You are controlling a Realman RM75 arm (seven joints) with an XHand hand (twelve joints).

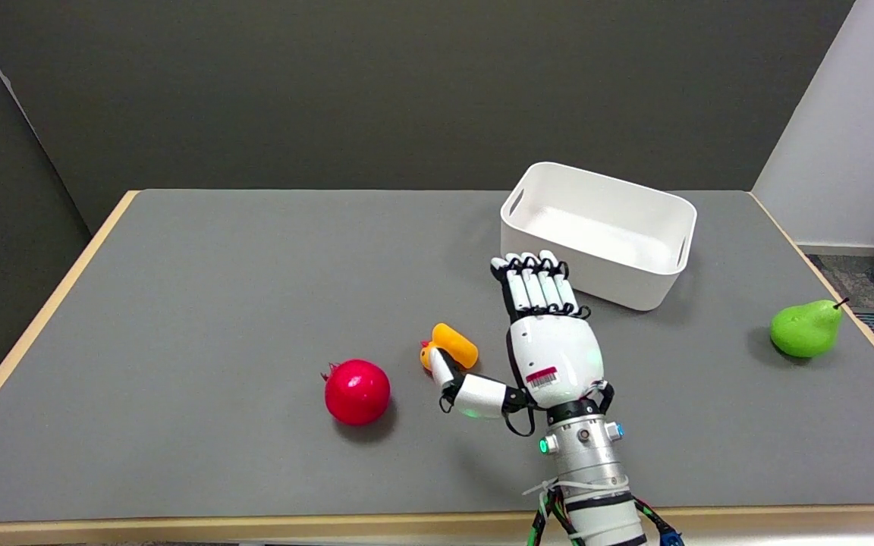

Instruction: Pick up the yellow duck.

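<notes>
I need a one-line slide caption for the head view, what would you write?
Right hand open beside the yellow duck, thumb at it, not yet grasping; pomegranate, white bin and pear nearby.

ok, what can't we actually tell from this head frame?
- Yellow duck: its near end is covered by the thumb of the right hand; real contact can't be judged.
- Palm side of the hand: faces away, head view.
- White bin: near wall hides part of its floor.
- Right arm: cut off by the bottom edge.
</notes>
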